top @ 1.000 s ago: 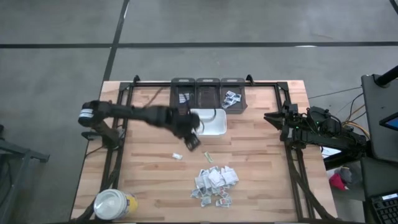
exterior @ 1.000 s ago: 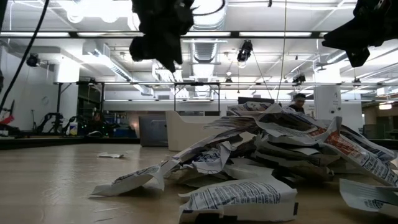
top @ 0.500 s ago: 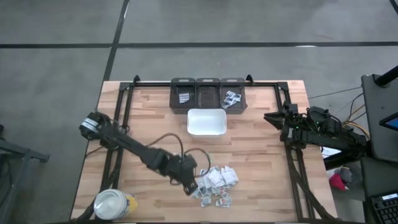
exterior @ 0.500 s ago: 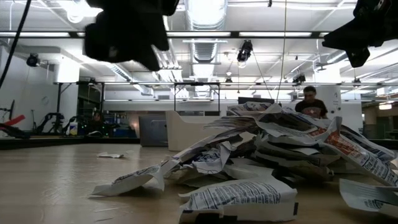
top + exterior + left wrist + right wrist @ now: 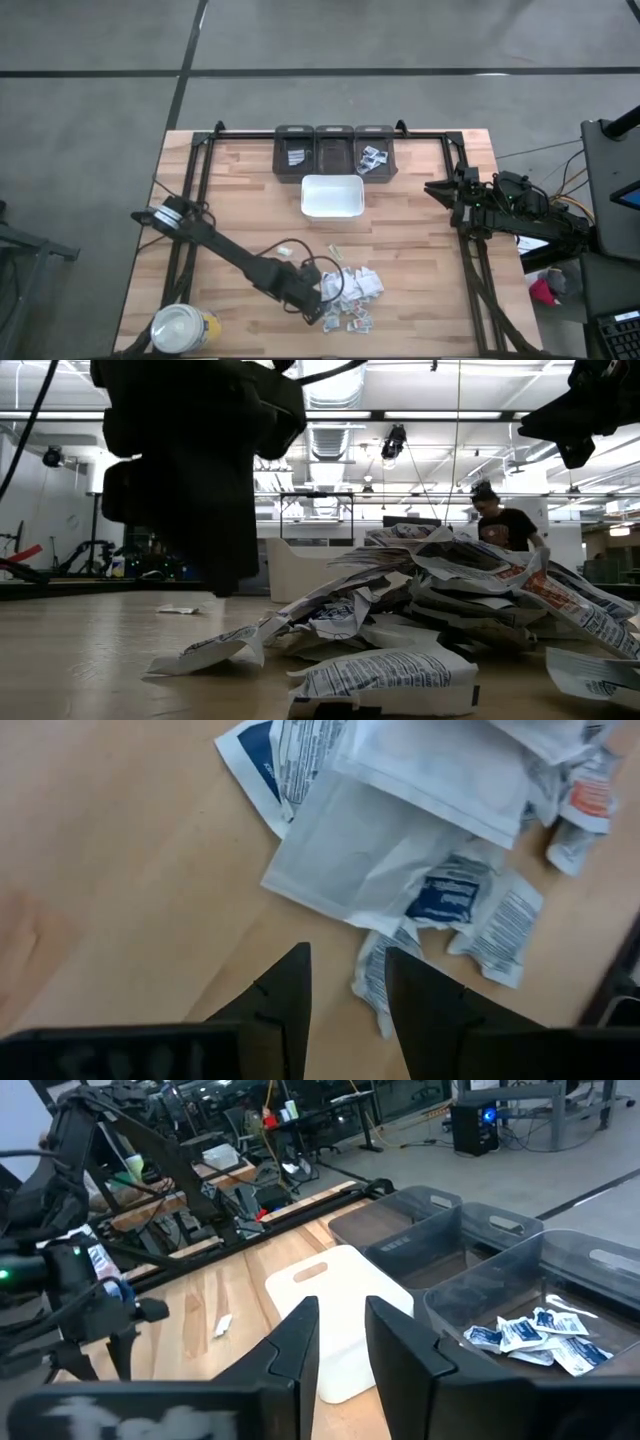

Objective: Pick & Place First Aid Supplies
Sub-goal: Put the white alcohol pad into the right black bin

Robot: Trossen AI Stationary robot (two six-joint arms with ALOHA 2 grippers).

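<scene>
1. The left gripper (image 5: 322, 303) hangs at the 9 o'clock edge of the packet pile (image 5: 348, 297), fingers a little apart, holding nothing
2. The right gripper (image 5: 436, 187) waits at the table's 3 o'clock side, narrow, holding nothing

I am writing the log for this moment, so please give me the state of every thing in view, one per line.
Left tool: open, empty, above the pile's edge.
Right tool: open, empty, parked at the table's right side.
Packets: loose pile on the table.
Tray: upright, looks empty.
Bins: left and right hold packets; middle looks empty.
Jar: lid on.
</scene>
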